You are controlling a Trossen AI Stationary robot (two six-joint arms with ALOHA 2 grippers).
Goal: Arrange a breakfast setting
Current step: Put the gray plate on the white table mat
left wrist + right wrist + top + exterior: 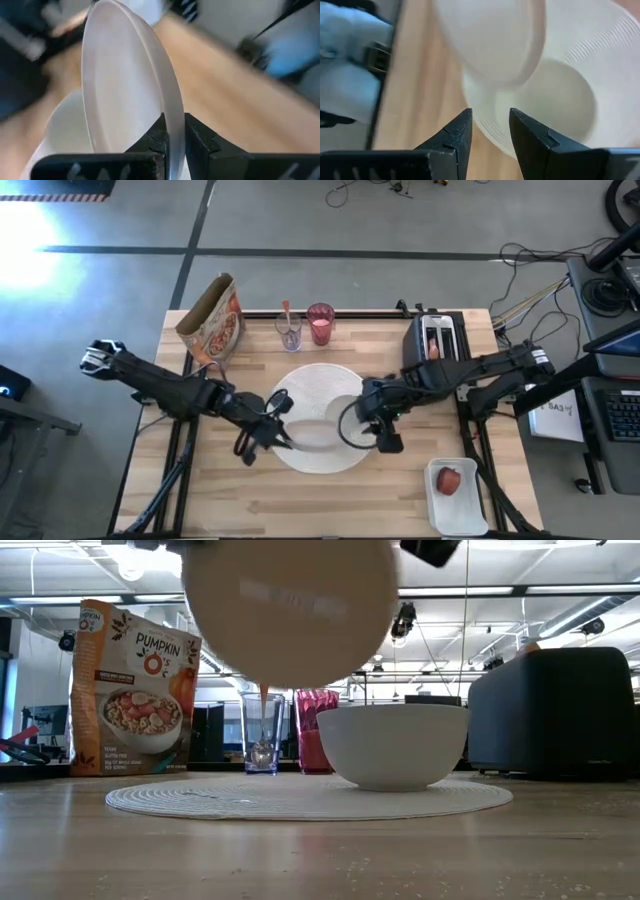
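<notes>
I've got the left gripper (173, 131) pinched on the rim of a plate (125, 80), lifted and tilted above the placemat (322, 385). My right gripper (490, 131) hangs open over the placemat's right side, near the bowl (392, 745) sitting there.

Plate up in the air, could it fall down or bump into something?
Yes, maybe.
1. The left gripper pinches the lifted plate only by its thin rim, and the plate hangs tilted, so it might slip out.
2. It hangs over the large white placemat, close to the bowl, so a drop could knock them.
3. The right gripper is open close by, so the arms might bump.
</notes>
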